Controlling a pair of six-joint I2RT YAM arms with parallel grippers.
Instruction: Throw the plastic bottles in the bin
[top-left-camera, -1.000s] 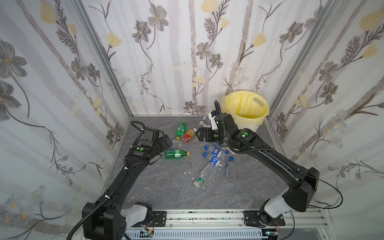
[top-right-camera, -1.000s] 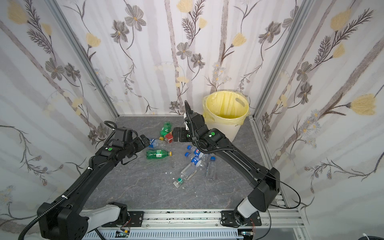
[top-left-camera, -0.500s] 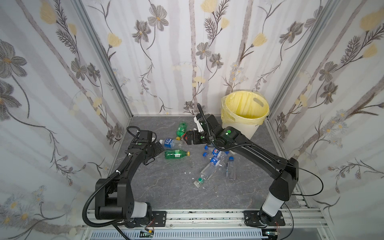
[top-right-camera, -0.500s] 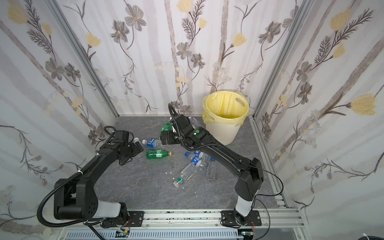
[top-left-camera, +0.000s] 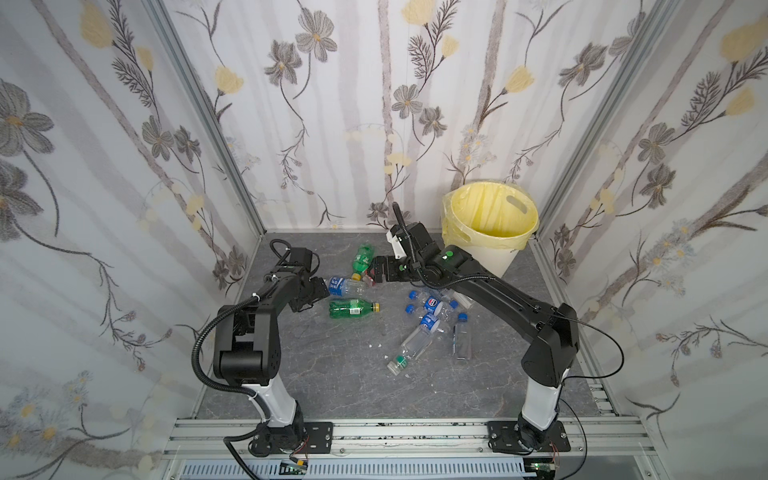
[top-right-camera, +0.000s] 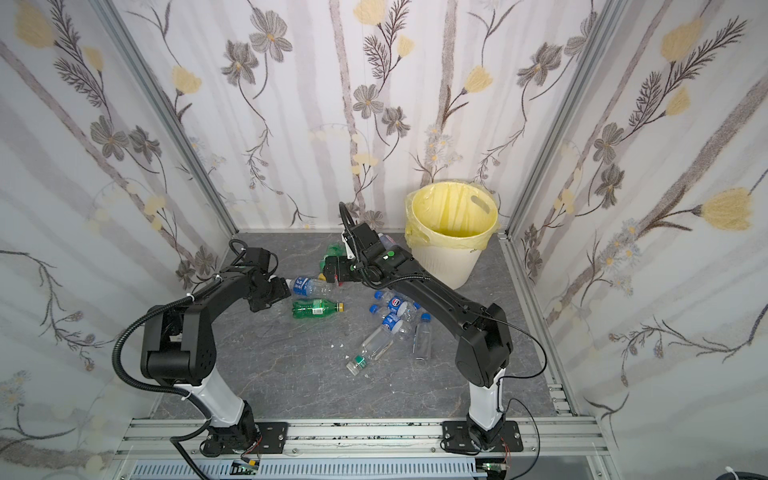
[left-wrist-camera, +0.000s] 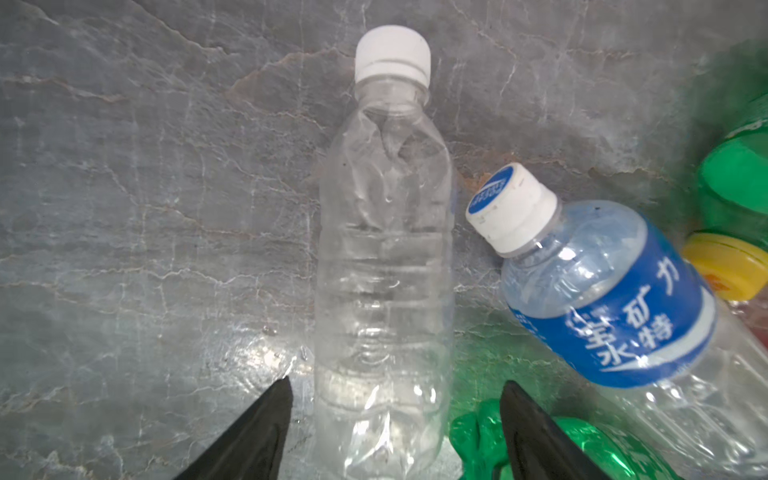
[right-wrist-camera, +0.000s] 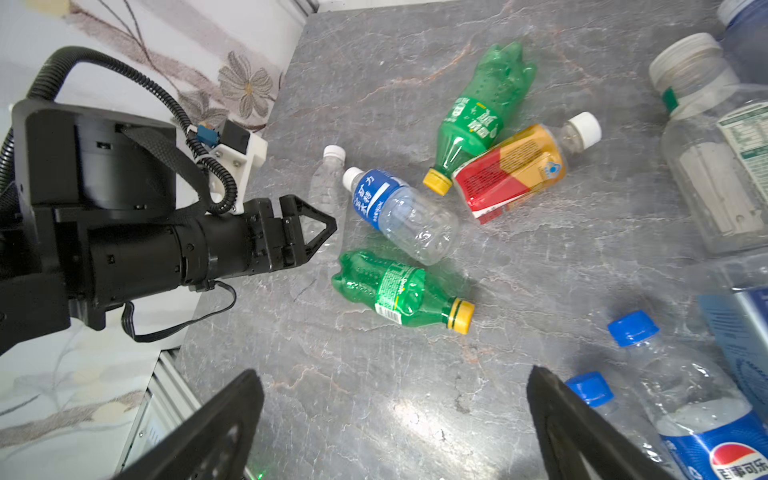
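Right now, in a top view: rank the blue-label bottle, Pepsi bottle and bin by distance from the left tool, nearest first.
1. The blue-label bottle, lying right beside the left tool, left of centre.
2. The Pepsi bottle, near the middle, over towards the right arm.
3. The bin, in the far right corner.

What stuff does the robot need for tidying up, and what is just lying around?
For the job: clear bottle, blue-label bottle, green bottle, orange-red bottle, blue-capped bottles, bin.
Just lying about: white scraps, flowery walls.
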